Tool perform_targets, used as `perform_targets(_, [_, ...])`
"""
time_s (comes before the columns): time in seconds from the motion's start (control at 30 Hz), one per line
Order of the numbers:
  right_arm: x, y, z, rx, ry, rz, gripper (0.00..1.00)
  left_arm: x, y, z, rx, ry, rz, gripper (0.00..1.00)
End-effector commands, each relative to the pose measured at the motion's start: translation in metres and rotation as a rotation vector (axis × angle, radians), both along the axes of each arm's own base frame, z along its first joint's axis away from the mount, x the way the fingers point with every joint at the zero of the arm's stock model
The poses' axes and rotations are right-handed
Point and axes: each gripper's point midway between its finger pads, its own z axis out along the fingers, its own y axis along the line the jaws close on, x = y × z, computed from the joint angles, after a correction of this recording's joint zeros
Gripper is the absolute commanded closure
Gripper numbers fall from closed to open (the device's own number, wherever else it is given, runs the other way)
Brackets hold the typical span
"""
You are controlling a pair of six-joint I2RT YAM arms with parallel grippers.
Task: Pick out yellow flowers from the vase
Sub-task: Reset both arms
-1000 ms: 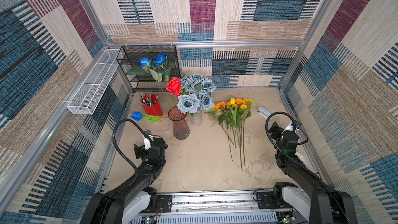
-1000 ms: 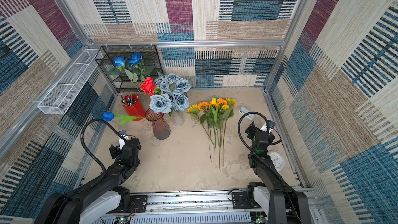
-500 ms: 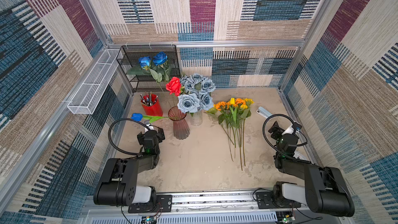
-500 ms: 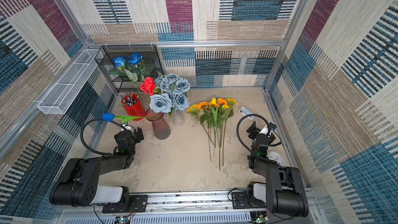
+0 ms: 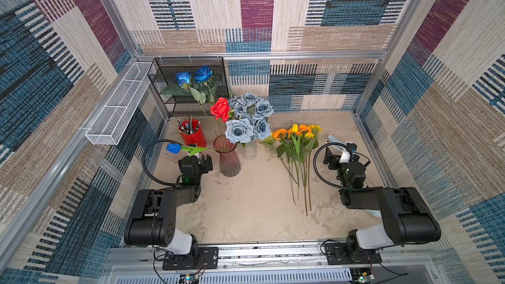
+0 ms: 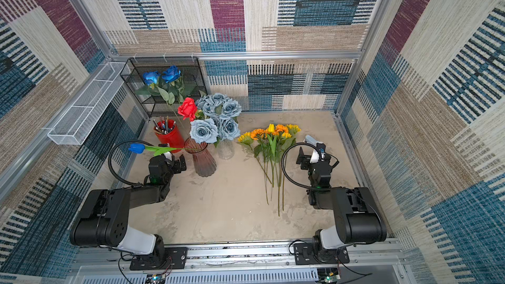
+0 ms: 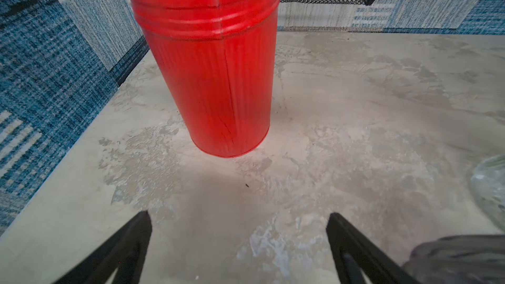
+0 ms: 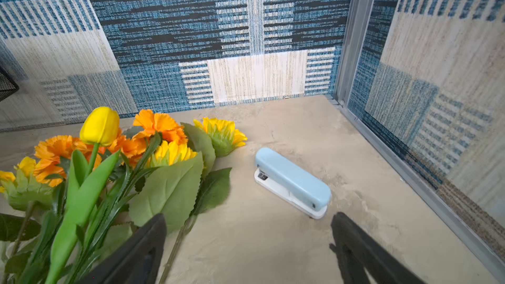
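Observation:
The yellow flowers (image 5: 296,143) (image 6: 270,139) lie in a bunch on the table, heads toward the back wall. In the right wrist view the bunch (image 8: 114,154) shows a yellow tulip among sunflowers and orange blooms. The dark ribbed vase (image 5: 229,159) (image 6: 201,161) stands left of them, holding a red rose and a blue tulip that leans left. My left gripper (image 5: 202,163) (image 7: 239,217) is open and empty, low beside the vase. My right gripper (image 5: 335,156) (image 8: 249,215) is open and empty, just right of the bunch.
A red can of pens (image 5: 192,135) (image 7: 216,77) stands straight ahead of the left gripper. A clear vase of grey-blue roses (image 5: 249,150) stands right of the dark vase. A pale blue stapler (image 5: 334,140) (image 8: 292,181) lies ahead of the right gripper. A black mesh rack (image 5: 188,88) holds blue roses.
Both arms have moved their grippers forward toward the back wall, with the grippers staying low near the table. The flowers and vases have not moved.

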Motion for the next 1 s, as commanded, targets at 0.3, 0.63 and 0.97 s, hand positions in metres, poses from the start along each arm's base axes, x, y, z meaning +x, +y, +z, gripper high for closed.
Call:
perform_targets(0.3, [0.0015,0.0082,-0.0086,-0.021,0.042,0.042,0.04,0.0015,-0.0005,-0.0040,-0.028,0.027,-0.036,0.01])
perform_targets(0.63, [0.0013,0.0078,-0.0088,-0.024,0.043,0.040,0.04,0.0016,-0.0006,-0.0041,-0.029,0.027,-0.037,0.00])
perform_targets(0.97, [0.0008,0.0080,-0.0097,-0.022,0.045,0.039,0.04,0.0018,-0.0010,-0.0036,-0.026,0.015,-0.042,0.00])
